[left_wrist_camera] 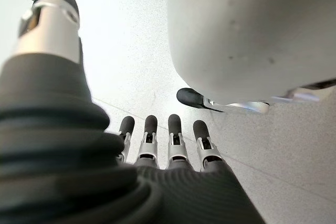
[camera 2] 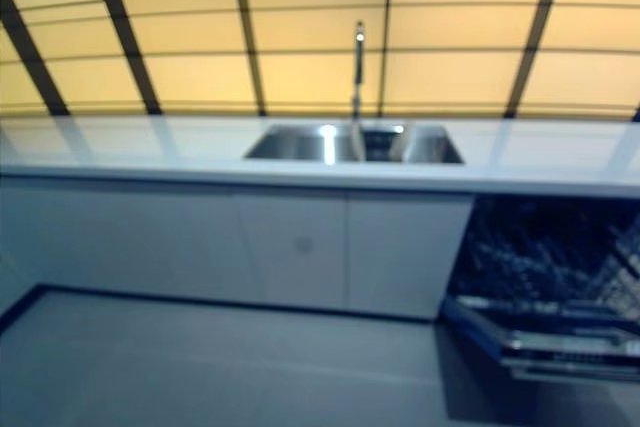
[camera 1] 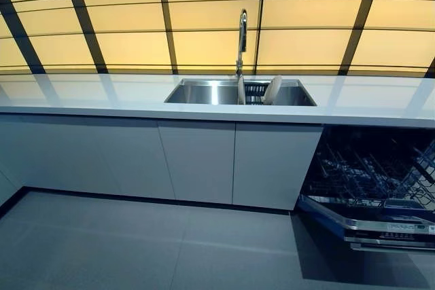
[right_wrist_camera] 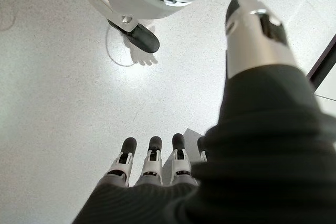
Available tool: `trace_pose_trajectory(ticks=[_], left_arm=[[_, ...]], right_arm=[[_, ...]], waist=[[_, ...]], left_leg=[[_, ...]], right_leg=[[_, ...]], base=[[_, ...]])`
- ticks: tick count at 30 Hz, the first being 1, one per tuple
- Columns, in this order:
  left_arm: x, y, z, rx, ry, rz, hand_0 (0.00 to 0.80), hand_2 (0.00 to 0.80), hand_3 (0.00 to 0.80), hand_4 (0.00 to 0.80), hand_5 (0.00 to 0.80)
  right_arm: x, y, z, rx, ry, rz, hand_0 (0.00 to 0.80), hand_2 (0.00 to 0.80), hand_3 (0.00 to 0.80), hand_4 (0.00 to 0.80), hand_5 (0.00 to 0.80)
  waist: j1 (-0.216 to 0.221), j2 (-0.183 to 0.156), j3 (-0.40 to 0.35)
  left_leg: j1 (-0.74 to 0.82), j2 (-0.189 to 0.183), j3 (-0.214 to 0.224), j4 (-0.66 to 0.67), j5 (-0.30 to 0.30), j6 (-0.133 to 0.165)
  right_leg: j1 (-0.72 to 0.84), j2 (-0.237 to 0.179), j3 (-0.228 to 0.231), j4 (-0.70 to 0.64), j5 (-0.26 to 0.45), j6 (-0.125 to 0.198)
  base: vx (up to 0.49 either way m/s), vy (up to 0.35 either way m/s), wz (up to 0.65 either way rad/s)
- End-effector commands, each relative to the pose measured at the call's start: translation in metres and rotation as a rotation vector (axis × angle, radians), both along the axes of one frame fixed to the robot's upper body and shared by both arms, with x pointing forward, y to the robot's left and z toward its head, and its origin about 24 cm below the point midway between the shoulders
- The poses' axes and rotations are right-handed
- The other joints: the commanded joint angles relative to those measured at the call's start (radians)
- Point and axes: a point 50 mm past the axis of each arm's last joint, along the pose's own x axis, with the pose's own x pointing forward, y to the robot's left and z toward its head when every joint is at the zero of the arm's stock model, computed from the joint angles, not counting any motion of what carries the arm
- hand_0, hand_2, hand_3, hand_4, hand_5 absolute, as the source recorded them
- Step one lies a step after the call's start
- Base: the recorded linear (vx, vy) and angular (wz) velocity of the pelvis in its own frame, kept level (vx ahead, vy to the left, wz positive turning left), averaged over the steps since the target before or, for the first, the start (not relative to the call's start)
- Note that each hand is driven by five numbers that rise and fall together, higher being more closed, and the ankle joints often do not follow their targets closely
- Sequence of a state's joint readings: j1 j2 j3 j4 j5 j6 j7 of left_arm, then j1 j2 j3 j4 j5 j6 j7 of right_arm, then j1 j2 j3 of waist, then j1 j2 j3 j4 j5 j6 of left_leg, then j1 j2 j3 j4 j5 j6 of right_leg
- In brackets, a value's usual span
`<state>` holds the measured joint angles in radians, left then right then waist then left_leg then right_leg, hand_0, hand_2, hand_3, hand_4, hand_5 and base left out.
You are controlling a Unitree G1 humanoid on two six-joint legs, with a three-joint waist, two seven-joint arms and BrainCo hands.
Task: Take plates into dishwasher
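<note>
Two pale plates [camera 1: 272, 89] stand on edge in a dark rack inside the steel sink [camera 1: 204, 93] set in the white counter. The dishwasher [camera 1: 370, 188] at the right is open, its door [camera 1: 380, 225] folded down and its wire racks showing. Neither hand appears in the eye views. In the left wrist view my left hand [left_wrist_camera: 157, 140] hangs over the grey floor with straight fingers and holds nothing. In the right wrist view my right hand [right_wrist_camera: 152, 163] is likewise over the floor, fingers straight, holding nothing.
A tall tap [camera 1: 241, 39] rises behind the sink. White cabinet fronts [camera 1: 197, 157] run under the counter [camera 1: 88, 93] to the left of the dishwasher. Grey floor [camera 1: 136, 242] lies between me and the cabinets. The lowered dishwasher door juts out at the right.
</note>
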<state>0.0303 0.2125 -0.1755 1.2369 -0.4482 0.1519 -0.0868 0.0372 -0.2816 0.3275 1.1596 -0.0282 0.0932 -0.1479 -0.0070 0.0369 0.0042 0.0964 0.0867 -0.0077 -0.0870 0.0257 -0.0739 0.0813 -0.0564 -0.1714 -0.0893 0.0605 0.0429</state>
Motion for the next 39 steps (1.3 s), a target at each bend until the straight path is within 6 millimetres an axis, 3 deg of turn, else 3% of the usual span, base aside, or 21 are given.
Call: trace_pose_trajectory(ticks=[1, 8, 29, 32, 36, 39], left_arm=[[0.014, 0.011, 0.003, 0.040, -0.011, -0.003, 0.000, 0.000, 0.000, 0.000, 0.000], [0.014, 0.007, 0.003, -0.035, 0.000, 0.041, 0.000, 0.000, 0.000, 0.000, 0.000], [0.010, 0.004, 0.002, -0.033, 0.022, 0.035, 0.000, 0.000, 0.000, 0.000, 0.000], [0.014, 0.006, 0.003, -0.029, 0.018, 0.025, 0.000, 0.000, 0.000, 0.000, 0.000], [0.019, 0.016, 0.006, -0.007, 0.017, -0.022, 0.000, 0.000, 0.000, 0.000, 0.000], [0.016, 0.028, 0.009, 0.024, 0.024, -0.057, 0.000, 0.000, 0.000, 0.000, 0.000]], right_arm=[[0.015, 0.011, -0.001, 0.009, -0.014, 0.015, 0.000, 0.000, 0.000, 0.000, 0.000], [0.019, 0.011, 0.000, 0.013, -0.018, 0.023, 0.000, 0.000, 0.000, 0.000, 0.000], [0.021, 0.016, -0.001, 0.060, 0.002, 0.057, 0.000, 0.000, 0.000, 0.000, 0.000], [0.029, 0.022, 0.000, 0.134, 0.007, 0.176, 0.000, 0.000, 0.000, 0.000, 0.000], [0.057, 0.031, 0.011, 0.332, -0.038, 0.270, 0.000, 0.000, 0.000, 0.000, 0.000], [0.084, 0.041, 0.030, 0.508, -0.083, 0.444, 0.000, 0.000, 0.000, 0.000, 0.000]], waist=[[0.028, -0.071, 0.024], [0.029, -0.067, 0.031], [0.030, -0.071, 0.031], [0.036, -0.074, 0.037], [0.055, -0.085, 0.043], [0.069, -0.099, 0.042]], left_leg=[[0.012, -0.080, 0.065, 0.000, -0.030, 0.047], [0.009, -0.082, 0.064, 0.000, -0.028, 0.048], [0.008, -0.078, 0.072, 0.000, -0.026, 0.048], [0.005, -0.077, 0.067, 0.000, -0.023, 0.048], [0.004, -0.076, 0.056, 0.000, -0.019, 0.049], [0.001, -0.074, 0.050, 0.000, -0.017, 0.051]], right_leg=[[0.044, -0.027, -0.017, 0.008, -0.015, 0.072], [0.039, -0.030, -0.018, 0.010, -0.012, 0.073], [0.036, -0.034, -0.019, 0.011, -0.009, 0.074], [0.035, -0.036, -0.022, 0.013, -0.008, 0.074], [0.039, -0.039, -0.029, 0.014, -0.006, 0.075], [0.039, -0.037, -0.038, 0.025, -0.014, 0.072]], base=[[0.000, 0.000, 0.00], [0.000, 0.000, 0.00], [0.000, 0.000, 0.00], [0.000, 0.000, 0.00], [0.006, -0.062, 0.01], [-0.002, -0.114, 0.10]])
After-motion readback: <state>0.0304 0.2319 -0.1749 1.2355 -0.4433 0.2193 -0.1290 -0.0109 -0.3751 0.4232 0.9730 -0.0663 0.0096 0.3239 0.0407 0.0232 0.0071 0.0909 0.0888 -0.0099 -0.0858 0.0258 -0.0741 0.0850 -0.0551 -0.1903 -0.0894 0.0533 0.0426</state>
